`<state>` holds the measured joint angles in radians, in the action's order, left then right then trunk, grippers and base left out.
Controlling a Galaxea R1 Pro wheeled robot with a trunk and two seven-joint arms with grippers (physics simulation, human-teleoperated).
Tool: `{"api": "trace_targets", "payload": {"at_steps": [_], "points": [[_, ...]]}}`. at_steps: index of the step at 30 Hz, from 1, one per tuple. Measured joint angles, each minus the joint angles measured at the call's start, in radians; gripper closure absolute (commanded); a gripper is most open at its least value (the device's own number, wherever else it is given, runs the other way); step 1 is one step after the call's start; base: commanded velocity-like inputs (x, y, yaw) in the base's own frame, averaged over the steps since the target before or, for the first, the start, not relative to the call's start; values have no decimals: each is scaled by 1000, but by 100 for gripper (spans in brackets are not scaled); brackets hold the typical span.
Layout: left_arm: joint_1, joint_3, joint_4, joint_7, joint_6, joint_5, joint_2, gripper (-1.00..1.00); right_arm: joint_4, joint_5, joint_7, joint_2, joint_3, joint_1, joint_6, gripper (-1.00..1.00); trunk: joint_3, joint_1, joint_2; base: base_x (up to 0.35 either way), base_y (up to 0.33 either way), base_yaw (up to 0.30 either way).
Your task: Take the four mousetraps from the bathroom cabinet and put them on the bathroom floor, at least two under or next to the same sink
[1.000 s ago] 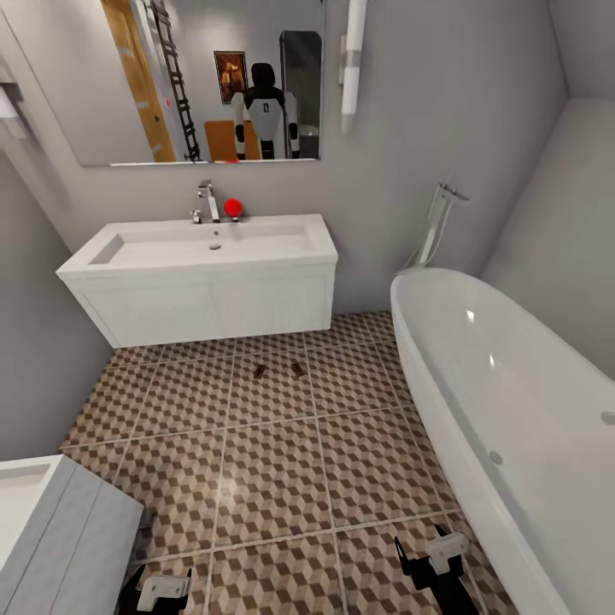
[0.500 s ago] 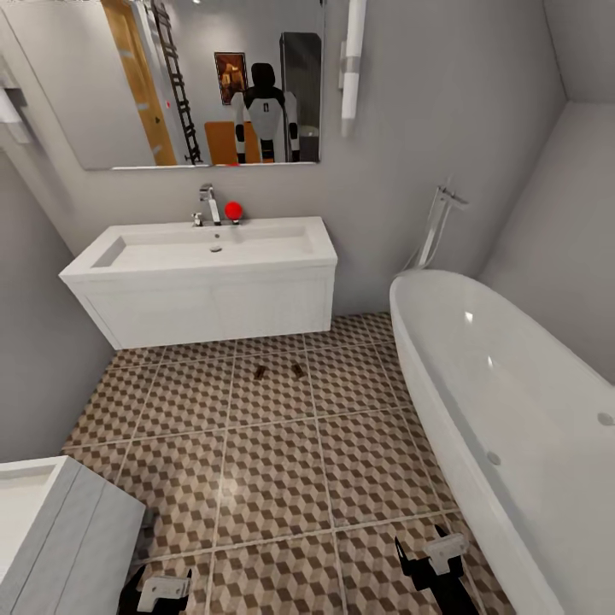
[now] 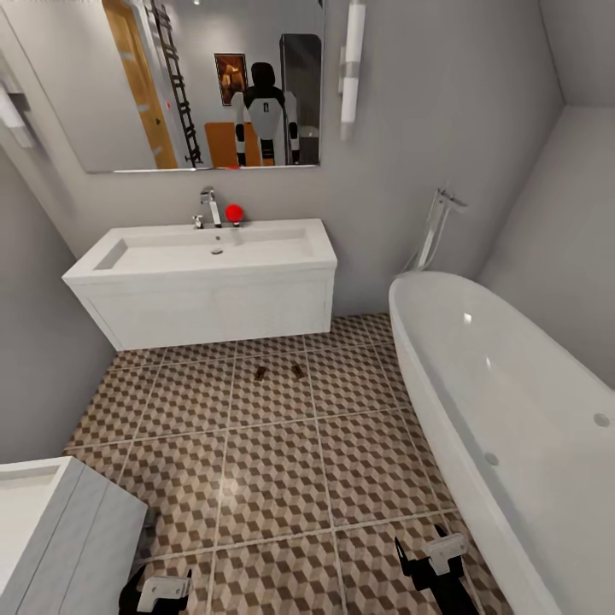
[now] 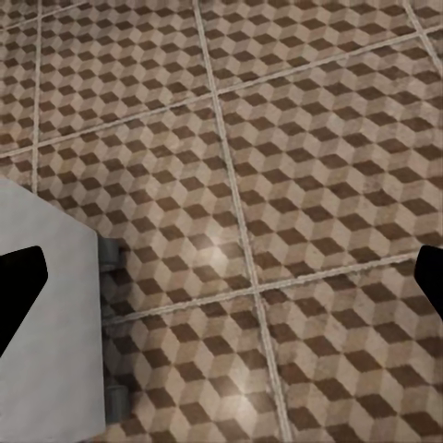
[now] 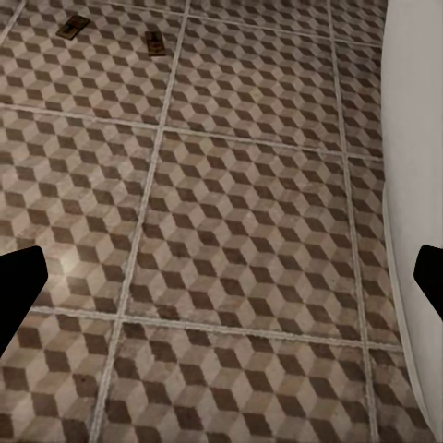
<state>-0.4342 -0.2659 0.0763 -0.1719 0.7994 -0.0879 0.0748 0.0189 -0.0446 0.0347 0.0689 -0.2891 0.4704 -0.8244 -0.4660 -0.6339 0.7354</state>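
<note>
Two small flat brown wooden mousetraps (image 3: 260, 372) (image 3: 297, 370) lie on the cube-patterned brown, beige and white tiled bathroom floor (image 3: 273, 478), well ahead of both hands and just in front of the white wall-hung rectangular sink unit (image 3: 205, 290). The right hand (image 3: 431, 559) is the nearer of the two; from it the traps sit forward and off to its left. In the right wrist view they show as two little dark brown slabs (image 5: 72, 26) (image 5: 154, 42), side by side but apart, each tilted at its own angle, details too small to make out.

The right hand is spread wide and carries nothing, its dark fingertips (image 5: 18, 286) at the far edges of its own camera. The left hand (image 3: 162, 589) is likewise spread and empty, close by a pale grey cabinet corner (image 4: 41, 323).

I'd judge two traps are already well placed by the sink, with the other two yet to be fetched from the sideboard. The long white bathtub (image 3: 512, 410) runs beside the right hand.
</note>
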Motion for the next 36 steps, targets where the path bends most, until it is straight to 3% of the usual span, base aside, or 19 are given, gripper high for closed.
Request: {"api": "trace_targets", "payload": {"at_steps": [36], "points": [[0, 0, 0, 0, 0, 0, 0, -100, 0, 0, 0, -5, 0, 0, 0, -100, 113, 138, -253, 0, 0, 0]]}}
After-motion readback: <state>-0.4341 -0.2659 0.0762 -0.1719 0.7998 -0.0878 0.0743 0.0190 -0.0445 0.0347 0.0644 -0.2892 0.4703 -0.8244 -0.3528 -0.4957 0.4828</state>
